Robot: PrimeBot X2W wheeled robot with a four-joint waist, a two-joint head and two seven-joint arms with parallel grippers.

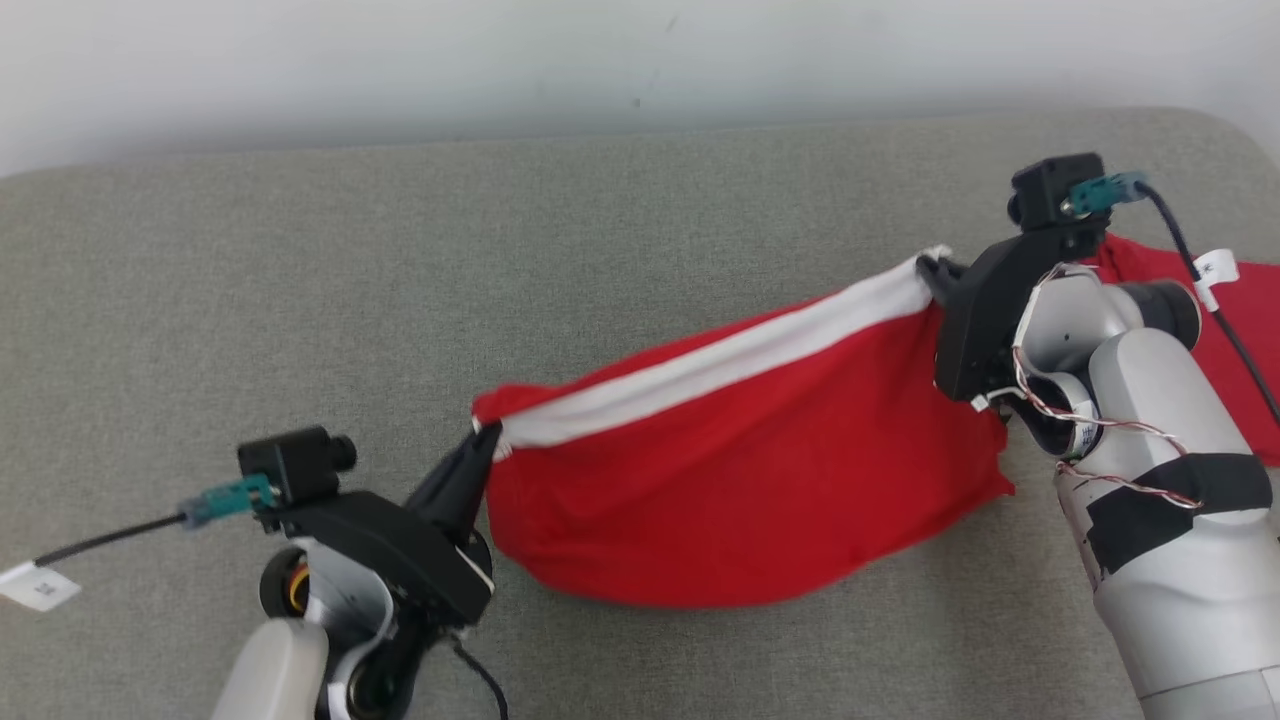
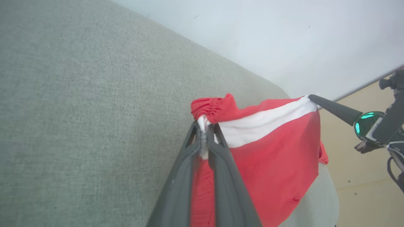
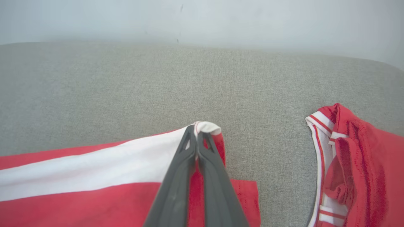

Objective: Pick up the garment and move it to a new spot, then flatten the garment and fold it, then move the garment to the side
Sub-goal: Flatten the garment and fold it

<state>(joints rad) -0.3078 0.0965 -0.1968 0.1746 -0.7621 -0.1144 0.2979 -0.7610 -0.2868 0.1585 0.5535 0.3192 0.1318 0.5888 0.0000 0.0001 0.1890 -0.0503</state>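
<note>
Because each pinches one end of the white band (image 1: 720, 365), left end effector (image 1: 482, 445) and right end effector (image 1: 930, 268) are both clamped tight on cloth, no gap between fingers. Red garment (image 1: 750, 490) hangs stretched between them, lower edge seemingly resting on grey upholstered surface (image 1: 400, 250). Likely held taut for flattening. Second red garment with striped trim (image 3: 356, 164) lies right of it, apart.
</note>
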